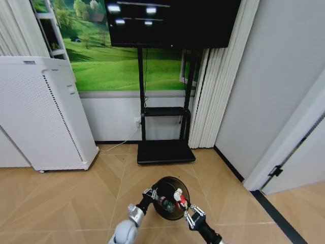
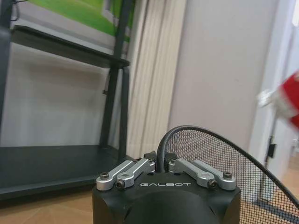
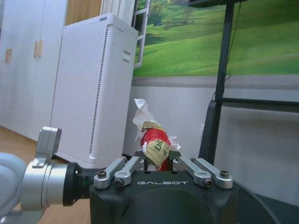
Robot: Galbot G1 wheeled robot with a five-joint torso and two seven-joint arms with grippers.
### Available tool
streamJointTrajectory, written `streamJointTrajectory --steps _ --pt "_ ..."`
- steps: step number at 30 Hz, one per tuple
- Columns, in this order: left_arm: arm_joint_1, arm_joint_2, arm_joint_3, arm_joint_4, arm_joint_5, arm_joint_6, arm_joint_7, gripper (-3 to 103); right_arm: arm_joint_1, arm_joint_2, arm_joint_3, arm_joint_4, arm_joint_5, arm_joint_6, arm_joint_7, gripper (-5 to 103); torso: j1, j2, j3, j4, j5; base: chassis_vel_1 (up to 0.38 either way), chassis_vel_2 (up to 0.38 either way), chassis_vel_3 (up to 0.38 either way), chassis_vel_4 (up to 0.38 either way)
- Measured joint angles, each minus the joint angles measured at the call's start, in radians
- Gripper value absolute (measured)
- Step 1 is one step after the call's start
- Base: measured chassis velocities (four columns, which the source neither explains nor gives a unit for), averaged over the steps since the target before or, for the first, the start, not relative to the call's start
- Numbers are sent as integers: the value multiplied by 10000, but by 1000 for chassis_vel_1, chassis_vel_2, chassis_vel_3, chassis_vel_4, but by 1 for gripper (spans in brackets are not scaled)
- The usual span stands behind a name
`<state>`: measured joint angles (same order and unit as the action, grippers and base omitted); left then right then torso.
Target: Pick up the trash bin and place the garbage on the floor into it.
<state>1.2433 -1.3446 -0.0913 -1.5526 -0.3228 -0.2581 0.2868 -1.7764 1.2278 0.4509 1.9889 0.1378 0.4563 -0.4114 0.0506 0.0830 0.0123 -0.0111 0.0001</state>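
Note:
The trash bin, a small black wire-mesh basket, hangs tilted just above the wood floor. My left gripper is shut on its left rim, and in the left wrist view the left gripper pinches the rim wire beside the bin's mesh. My right gripper is shut on a red-and-white piece of garbage, held over the bin's mouth. In the right wrist view that crumpled piece sticks up between the right gripper's fingers. A small greenish item lies inside the bin.
A tall white perforated appliance stands at the left. A black TV stand with a flat base is straight ahead against the wall, with a pleated curtain beside it. A door frame lies to the right.

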Motion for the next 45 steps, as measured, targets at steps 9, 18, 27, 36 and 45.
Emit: streamJointTrajectory --steps 9,18,27,36,45 --pt "541 220 -34 -495 112 -128 487 7 186 17 -343 -390 -267 1 271 21 0 -1 0 0 -3 0 0 0 0" --pt "915 359 -290 -954 60 -210 690 7 343 147 -441 -780 -539 81 572 46 0 -1 0 0 -1 0 0 0 0" --pt "1061 387 -553 -1154 -30 -183 681 7 158 87 -445 -425 -598 142 694 73 0 -1 0 0 -1 0 0 0 0" --pt "1905 345 -1975 -2068 -1104 219 184 7 129 221 860 1709 277 -312 1463 100 1 -1 1 6 -2 0 0 0 0" --pt "3353 926 -3895 -4148 -2820 436 -748 7 1173 160 2107 1636 1764 -974 4392 100 1 2 1 5 1 0 0 0 0"
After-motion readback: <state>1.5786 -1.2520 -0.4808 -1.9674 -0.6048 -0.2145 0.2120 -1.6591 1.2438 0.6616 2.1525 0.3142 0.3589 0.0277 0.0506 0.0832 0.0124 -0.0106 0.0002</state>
